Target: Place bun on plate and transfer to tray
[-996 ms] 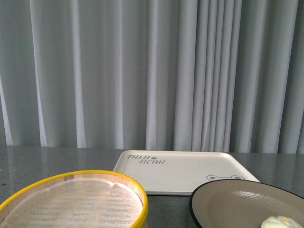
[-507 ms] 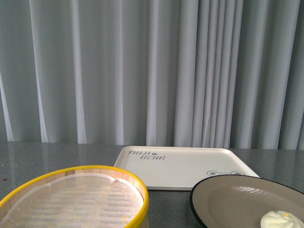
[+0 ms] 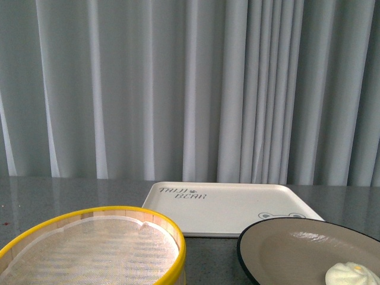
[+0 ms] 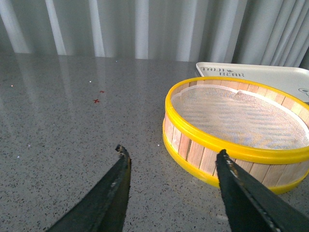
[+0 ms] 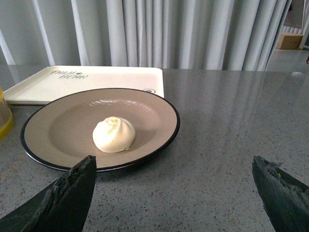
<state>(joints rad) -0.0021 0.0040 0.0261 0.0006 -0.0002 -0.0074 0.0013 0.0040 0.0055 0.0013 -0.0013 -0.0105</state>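
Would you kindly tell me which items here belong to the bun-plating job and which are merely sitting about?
Part of the job: bun, lying on the plate; tray behind it.
Just lying about: yellow-rimmed steamer basket; grey curtain.

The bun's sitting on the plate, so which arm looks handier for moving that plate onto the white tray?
Probably right: the right hand is open facing the plate holding the bun, the tray just beyond. The left hand, also open, faces the steamer basket instead.
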